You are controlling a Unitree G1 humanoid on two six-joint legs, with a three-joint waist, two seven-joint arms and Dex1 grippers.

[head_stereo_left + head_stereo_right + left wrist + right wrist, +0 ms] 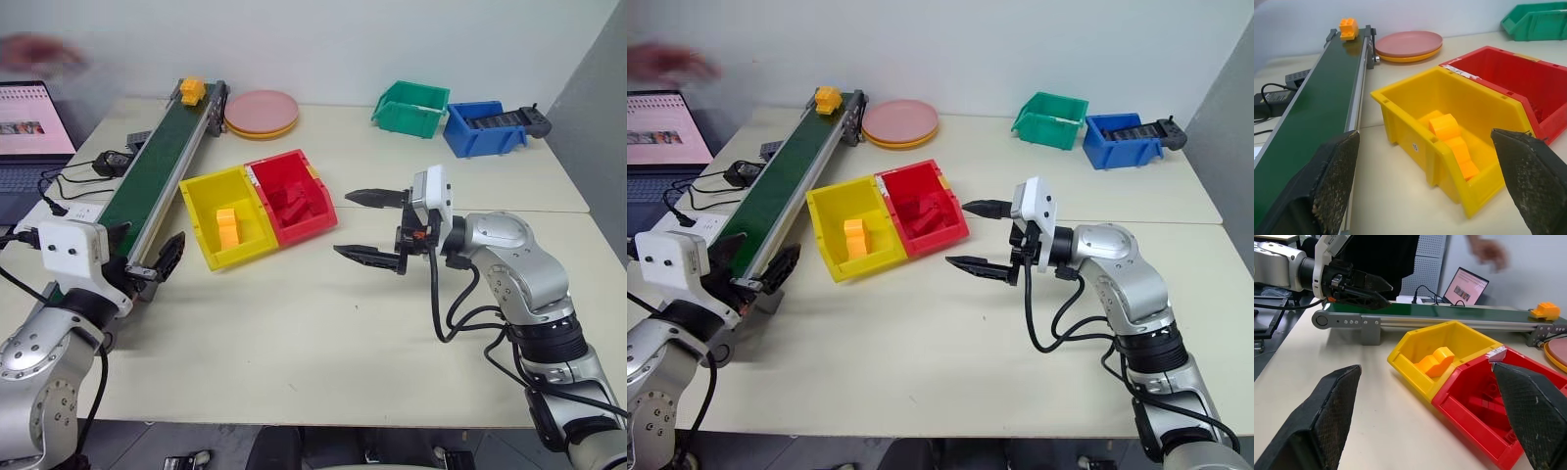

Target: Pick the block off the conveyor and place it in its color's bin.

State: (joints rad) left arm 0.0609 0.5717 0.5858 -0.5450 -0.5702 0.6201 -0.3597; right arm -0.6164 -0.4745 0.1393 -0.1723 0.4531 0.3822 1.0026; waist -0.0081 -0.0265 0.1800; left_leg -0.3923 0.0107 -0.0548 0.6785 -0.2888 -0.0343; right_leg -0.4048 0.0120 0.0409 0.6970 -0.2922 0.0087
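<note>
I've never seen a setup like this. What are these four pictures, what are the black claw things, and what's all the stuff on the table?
It is a two-armed robot at a table. Two pictures come from cameras in its head, looking down; the other two from cameras on its wrists, looking along its claws. The left gripper and right gripper are both open and hold nothing. On the table lies a conveyor with a small yellow-orange block at its far end. Beside it sit a yellow bin, already holding a yellow-orange brick stack, and a red bin joined to it, with red bricks inside. Farther back are pink plates, a green bin and a blue bin.
</note>
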